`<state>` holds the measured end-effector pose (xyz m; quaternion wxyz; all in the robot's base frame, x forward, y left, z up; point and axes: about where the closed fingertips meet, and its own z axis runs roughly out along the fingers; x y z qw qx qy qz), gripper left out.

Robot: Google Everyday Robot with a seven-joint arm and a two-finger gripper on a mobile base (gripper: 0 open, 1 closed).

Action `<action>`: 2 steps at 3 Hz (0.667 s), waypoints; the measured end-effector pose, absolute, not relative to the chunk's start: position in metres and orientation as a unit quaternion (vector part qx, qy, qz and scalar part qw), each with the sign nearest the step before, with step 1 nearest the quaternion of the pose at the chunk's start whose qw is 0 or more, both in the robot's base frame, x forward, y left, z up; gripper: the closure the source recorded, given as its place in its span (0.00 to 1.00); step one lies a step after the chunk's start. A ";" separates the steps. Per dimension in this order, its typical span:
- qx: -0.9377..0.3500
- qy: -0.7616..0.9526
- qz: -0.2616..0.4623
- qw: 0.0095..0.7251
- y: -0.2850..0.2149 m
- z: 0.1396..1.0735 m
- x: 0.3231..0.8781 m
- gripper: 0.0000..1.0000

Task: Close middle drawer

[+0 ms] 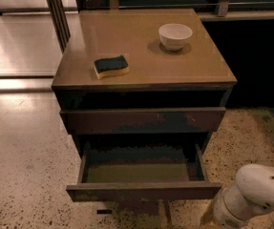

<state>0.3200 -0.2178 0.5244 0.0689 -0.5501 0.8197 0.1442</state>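
Note:
The middle drawer point(141, 191) is pulled far out of the dark-brown cabinet point(74, 82), and its olive-brown floor point(136, 171) is bare. Above it sits the closed drawer front with pale scratch marks point(143, 120). My white arm point(256, 194) comes in at the bottom right corner. The gripper point(208, 217) is low, just below and to the right of the open drawer's front right corner, mostly hidden by the arm and apart from the drawer front.
A white bowl point(175, 35) and a blue-and-yellow sponge point(111, 66) lie on the cabinet top. Speckled floor point(26, 166) spreads to the left and front. Dark metal posts point(56, 13) stand behind the cabinet on the left.

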 end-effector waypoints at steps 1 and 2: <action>-0.551 0.819 0.144 0.069 -0.218 0.524 0.320 1.00; -0.570 0.808 0.122 0.085 -0.219 0.504 0.325 1.00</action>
